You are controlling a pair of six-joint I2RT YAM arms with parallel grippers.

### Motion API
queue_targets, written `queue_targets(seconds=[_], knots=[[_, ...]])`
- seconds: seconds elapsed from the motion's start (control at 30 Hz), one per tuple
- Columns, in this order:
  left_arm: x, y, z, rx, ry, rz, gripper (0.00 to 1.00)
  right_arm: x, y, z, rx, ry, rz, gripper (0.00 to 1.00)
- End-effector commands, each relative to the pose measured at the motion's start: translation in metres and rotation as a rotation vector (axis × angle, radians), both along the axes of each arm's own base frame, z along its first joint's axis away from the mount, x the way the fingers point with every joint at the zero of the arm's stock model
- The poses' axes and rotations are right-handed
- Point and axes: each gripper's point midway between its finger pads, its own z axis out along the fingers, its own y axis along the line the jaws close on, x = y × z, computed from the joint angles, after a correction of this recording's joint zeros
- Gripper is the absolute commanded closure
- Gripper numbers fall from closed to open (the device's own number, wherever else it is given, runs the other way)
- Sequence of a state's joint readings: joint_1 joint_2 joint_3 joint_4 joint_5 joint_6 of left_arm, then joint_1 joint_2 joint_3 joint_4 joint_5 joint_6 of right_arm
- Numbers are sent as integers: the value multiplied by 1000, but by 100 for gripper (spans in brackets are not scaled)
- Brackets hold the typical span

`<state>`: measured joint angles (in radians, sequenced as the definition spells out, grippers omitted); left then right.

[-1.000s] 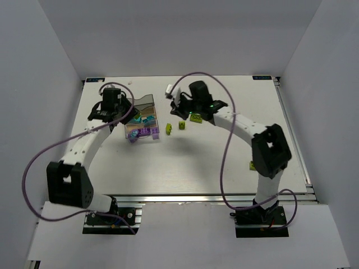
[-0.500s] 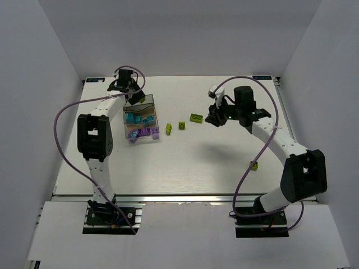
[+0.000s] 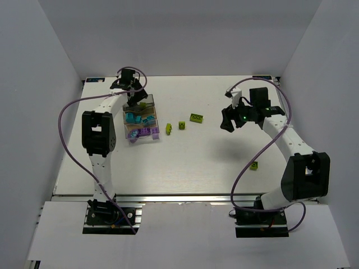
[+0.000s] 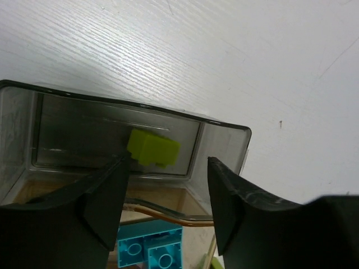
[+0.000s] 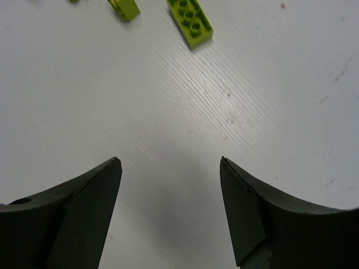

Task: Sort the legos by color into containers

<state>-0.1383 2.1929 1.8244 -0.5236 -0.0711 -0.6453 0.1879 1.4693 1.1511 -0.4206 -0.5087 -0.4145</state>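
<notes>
Plain white tabletop (image 3: 185,162) boxed in by pale grey walls (image 3: 50,50), seen from above. Over on the left side, got three joined translucent plastic bins with wavy rims (image 3: 155,126): smoky grey bin (image 3: 147,102) at the far end, cyan-blue studded bricks (image 3: 137,119) piled in the middle one, purple studded bricks (image 3: 147,132) in the nearest. Left gripper (image 3: 133,98) hanging right over the smoky grey bin and blocking its far left corner from the top camera, released, gripping nothing. Through the left wrist camera, can see one lime green brick (image 4: 152,148) down inside that grey bin, just past the tips of the two dark fingers (image 4: 106,196); can't tell whether touching the left-hand one. Also a peek of cyan in the next compartment. Out on the bare middle of the table, a short row of loose lime pieces: long flat lime brick (image 3: 196,117), small lime brick (image 3: 182,125), and third lime brick (image 3: 168,129) just beside the bins. Fourth lime brick (image 3: 254,166) way off alone, close to the right arm. Right gripper (image 3: 226,120) hovering above bare table to the right of that row, wide open and empty, well apart from every brick. Purple cables (image 3: 59,131) looping off both arms out past the table sides.
</notes>
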Motion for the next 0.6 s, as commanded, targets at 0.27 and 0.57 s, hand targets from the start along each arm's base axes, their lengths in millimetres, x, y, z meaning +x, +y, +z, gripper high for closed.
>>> queue_targets(seconds=[0.27,0.57], knots=[[-29,9,118,-31,-262,5,21,-38,-80,-42,-378,318,-185,24],[-117,37,122,18,-322,70,20,-98,-130,-81,-641,614,-350,24]])
